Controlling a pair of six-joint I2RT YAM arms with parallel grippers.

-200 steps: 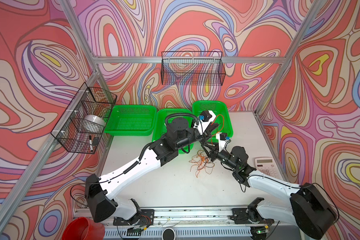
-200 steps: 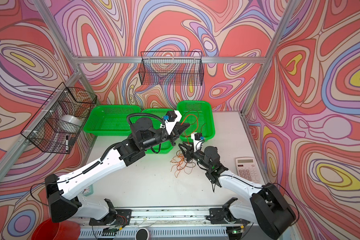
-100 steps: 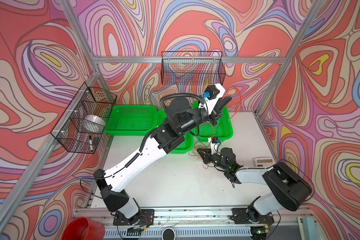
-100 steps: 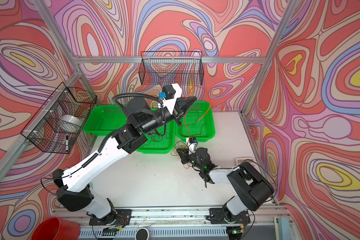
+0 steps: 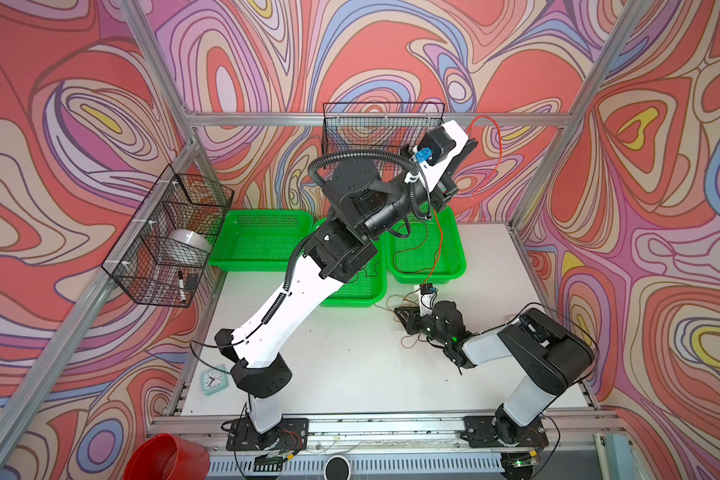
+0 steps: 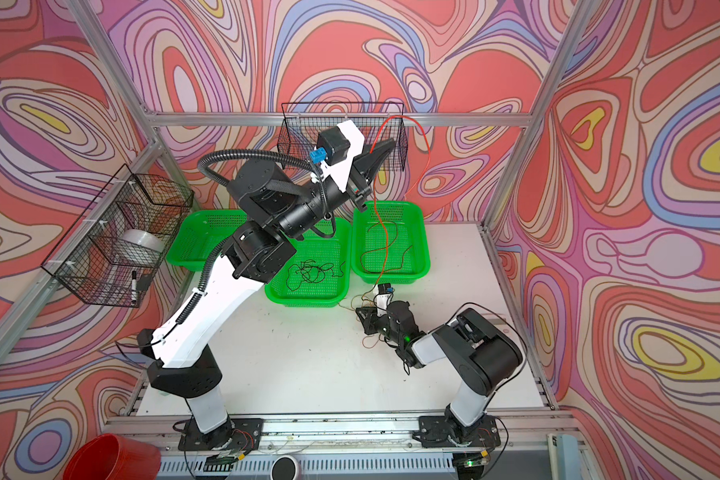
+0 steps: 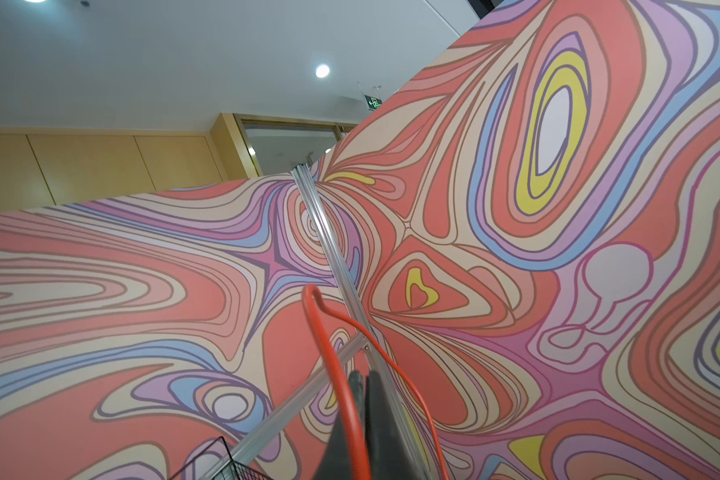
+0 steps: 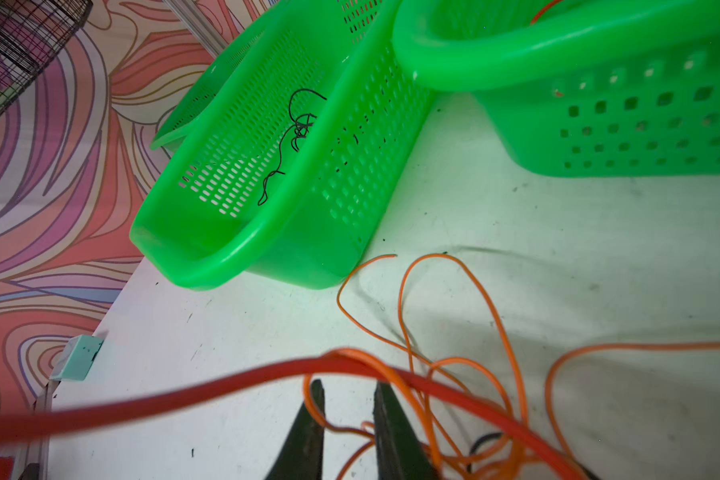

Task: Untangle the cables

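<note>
My left gripper (image 5: 470, 143) (image 6: 389, 145) is raised high in front of the back wall, shut (image 7: 361, 376) on the red cable (image 7: 329, 345). That cable (image 6: 427, 141) arcs above the fingers, then hangs down through the right green basket (image 6: 391, 276) to the table. My right gripper (image 5: 402, 313) (image 6: 360, 313) lies low on the table, in front of the baskets. Its jaws (image 8: 348, 384) stand slightly open, with loops of the orange cable (image 8: 504, 328) running between them and the red cable (image 8: 225, 380) crossing just above. The black cable (image 6: 310, 272) (image 8: 296, 129) is bunched in the middle green basket (image 5: 350, 301).
A third green basket (image 5: 262, 214) stands at the back left. Wire baskets hang on the back wall (image 5: 383, 124) and the left wall (image 5: 167, 232). A small teal clock (image 5: 214, 380) sits at the table's left edge. A red bucket (image 5: 167, 457) stands below the front.
My left gripper has risen from just above the baskets to near the back wire basket, drawing the red cable up. The right arm has folded in, its gripper now low by the baskets.
</note>
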